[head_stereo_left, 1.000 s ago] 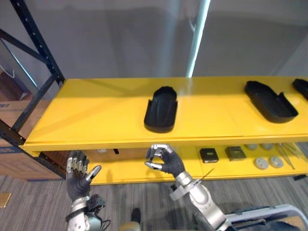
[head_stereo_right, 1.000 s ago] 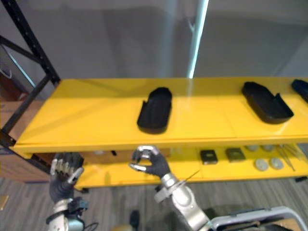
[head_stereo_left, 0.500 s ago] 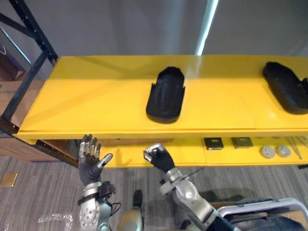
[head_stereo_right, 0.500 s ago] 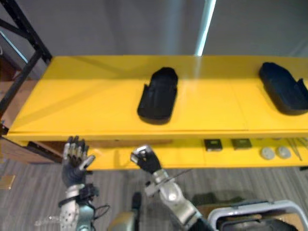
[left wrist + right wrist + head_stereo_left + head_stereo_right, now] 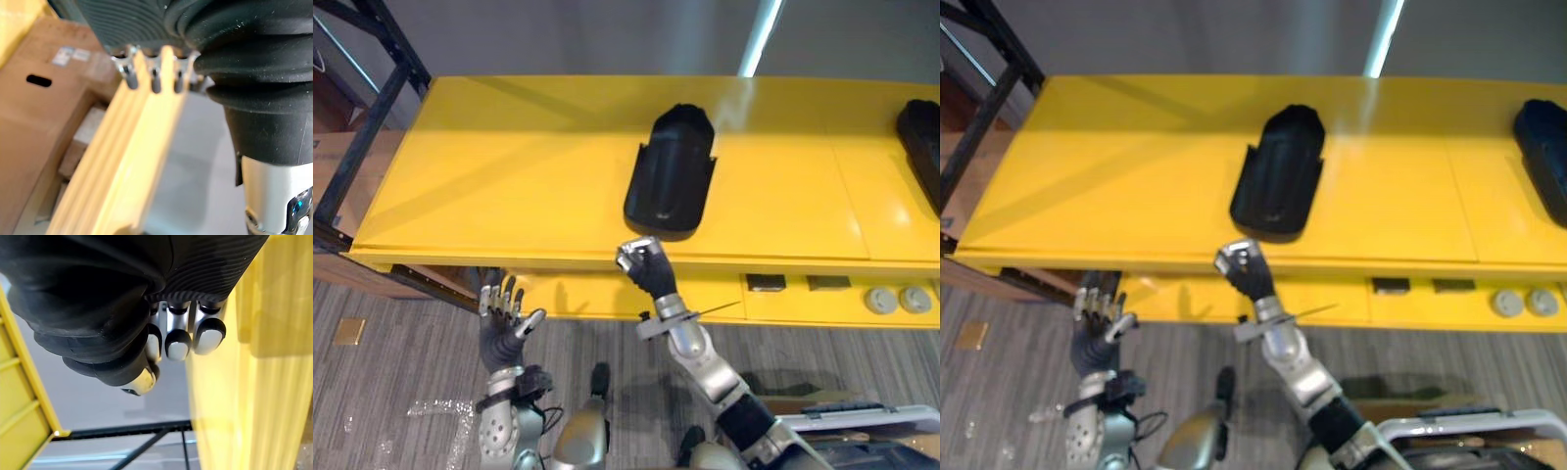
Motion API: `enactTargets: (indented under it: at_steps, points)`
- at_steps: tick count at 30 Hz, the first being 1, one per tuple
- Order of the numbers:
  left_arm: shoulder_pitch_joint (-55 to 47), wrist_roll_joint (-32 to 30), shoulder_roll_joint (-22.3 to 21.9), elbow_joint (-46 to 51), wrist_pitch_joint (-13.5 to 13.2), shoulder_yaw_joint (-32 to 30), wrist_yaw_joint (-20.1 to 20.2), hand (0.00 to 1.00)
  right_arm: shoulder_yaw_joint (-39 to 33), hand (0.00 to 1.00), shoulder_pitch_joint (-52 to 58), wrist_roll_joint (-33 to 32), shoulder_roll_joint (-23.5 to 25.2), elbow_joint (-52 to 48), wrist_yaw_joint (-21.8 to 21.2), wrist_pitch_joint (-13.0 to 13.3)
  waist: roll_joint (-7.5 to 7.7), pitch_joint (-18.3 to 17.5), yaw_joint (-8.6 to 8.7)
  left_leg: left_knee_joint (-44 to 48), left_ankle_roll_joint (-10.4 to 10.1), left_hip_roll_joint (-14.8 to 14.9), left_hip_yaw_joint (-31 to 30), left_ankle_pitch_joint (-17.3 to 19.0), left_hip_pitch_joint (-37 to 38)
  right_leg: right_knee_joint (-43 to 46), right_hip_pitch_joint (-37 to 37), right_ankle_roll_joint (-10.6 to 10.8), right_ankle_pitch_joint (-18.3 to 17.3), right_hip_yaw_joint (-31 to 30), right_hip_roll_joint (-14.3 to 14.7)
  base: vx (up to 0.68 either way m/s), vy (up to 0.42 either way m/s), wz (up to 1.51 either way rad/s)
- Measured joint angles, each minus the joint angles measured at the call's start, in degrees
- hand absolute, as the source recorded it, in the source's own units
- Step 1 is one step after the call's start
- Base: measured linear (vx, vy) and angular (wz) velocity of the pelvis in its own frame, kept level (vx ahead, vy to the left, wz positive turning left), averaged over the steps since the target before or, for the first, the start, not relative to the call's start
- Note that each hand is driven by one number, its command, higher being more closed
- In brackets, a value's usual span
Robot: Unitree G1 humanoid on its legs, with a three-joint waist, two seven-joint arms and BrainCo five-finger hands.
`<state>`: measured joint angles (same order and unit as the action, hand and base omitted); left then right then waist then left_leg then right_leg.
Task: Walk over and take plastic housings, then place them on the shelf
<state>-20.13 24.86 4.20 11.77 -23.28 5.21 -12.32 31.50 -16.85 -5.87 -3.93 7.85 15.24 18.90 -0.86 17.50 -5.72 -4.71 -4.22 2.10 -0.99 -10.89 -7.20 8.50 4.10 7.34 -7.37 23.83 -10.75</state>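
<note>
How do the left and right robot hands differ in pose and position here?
The left robot hand has straight, spread fingers; the right robot hand has its fingers curled, with nothing in them. The right robot hand is raised to the front edge of the yellow shelf, just before the black plastic housing; the left robot hand is lower, off to the side, over the floor. Both are empty, and neither touches the housing.

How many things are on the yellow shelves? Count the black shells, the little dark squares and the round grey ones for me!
black plastic housings: 2
dark square parts: 2
round grey discs: 2
Total: 6
</note>
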Motion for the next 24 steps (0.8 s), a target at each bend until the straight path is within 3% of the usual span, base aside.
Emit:
enactTargets:
  at_steps: [10,20,24]
  points:
    - [-0.21,0.01,-0.01,-0.03,0.01,-0.24,-0.11,0.0,-1.13,1.0,-0.71,0.0,0.12,-0.17,2.5,-1.72,-0.48,1.4,0.02,-0.01,0.01,0.24,0.09,-0.01,0.36,0.41,-0.06,-0.26,-0.44,-0.02,-0.05,-0.04,-0.009,-0.01]
    - [0.54,1.83,-0.15,-0.04,0.02,-2.02,-0.27,0.0,-5.1,1.0,-8.23,2.92,1.33,9.78,5.3,-1.25,-0.82,3.43,-0.31,0.0,0.02,0.16,-0.02,-0.02,0.18,0.35,-0.08,0.07,-0.24,0.11,0.01,0.0,0.0,0.0]
    - [1.2,2.35,-0.18,0.01,0.07,-2.14,-0.37,0.0,-8.46,1.0,-11.57,4.45,2.23,13.62,7.64,-1.23,-0.91,3.63,-1.33,0.0,0.02,0.04,-0.13,-0.02,0.0,0.54,0.01,0.06,-0.25,0.44,-0.01,0.0,0.0,0.02]
